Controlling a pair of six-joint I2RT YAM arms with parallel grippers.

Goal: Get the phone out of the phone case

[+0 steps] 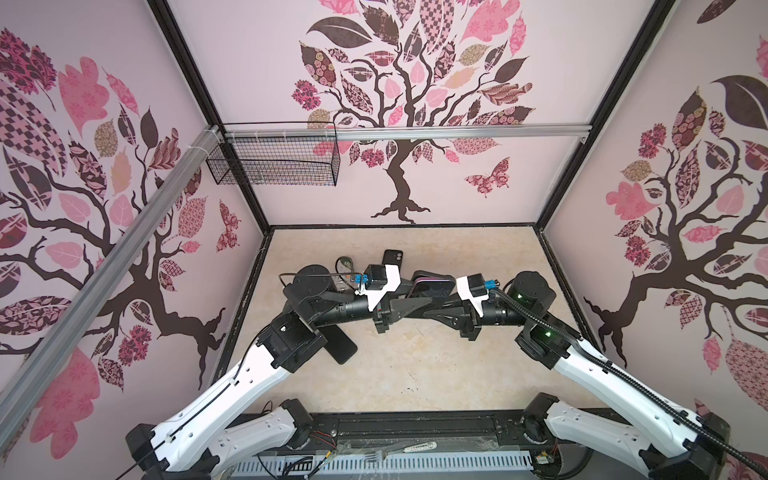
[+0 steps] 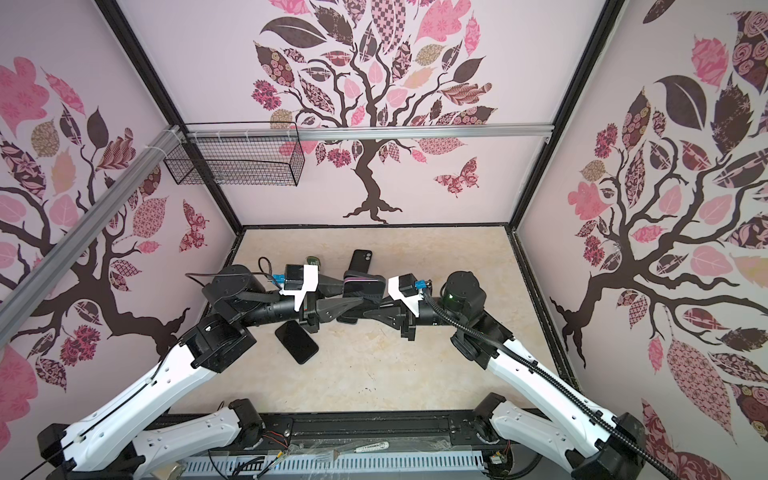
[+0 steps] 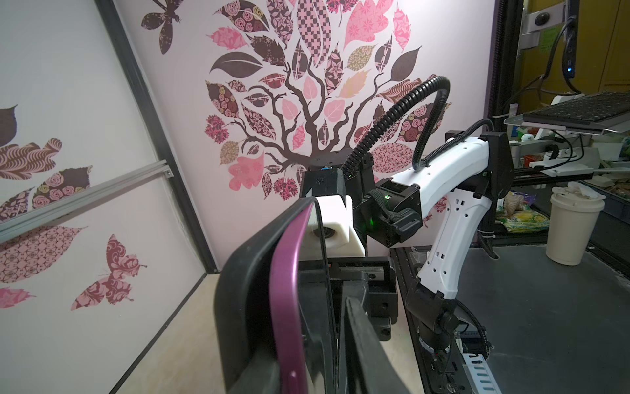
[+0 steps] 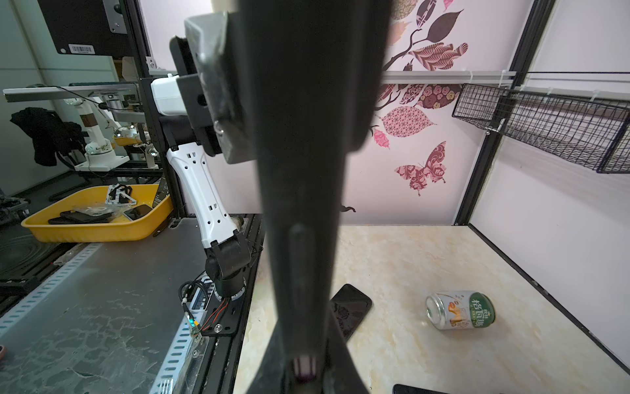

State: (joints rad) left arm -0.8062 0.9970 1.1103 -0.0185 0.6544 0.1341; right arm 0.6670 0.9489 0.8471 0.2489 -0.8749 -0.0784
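Observation:
The phone (image 1: 432, 284) has a purple rim and sits in a black phone case (image 1: 428, 275). Both are held in the air over the middle of the table in both top views. My left gripper (image 1: 419, 297) and right gripper (image 1: 437, 308) meet there from either side, the right one clamped on the cased phone, the left one still closing. In the left wrist view the case wall (image 3: 238, 290) bulges away from the purple rim (image 3: 289, 290), between my left gripper's (image 3: 313, 358) fingers. In the right wrist view the case's dark edge (image 4: 300, 204) runs up out of my right gripper (image 4: 303, 375), with a purple patch low down.
A black phone (image 1: 343, 348) lies flat on the marble table under my left arm. Another black phone-shaped item (image 1: 392, 257) lies farther back. A drink can (image 4: 460, 310) lies on its side near the left wall. A wire basket (image 1: 274, 160) hangs on the back rail.

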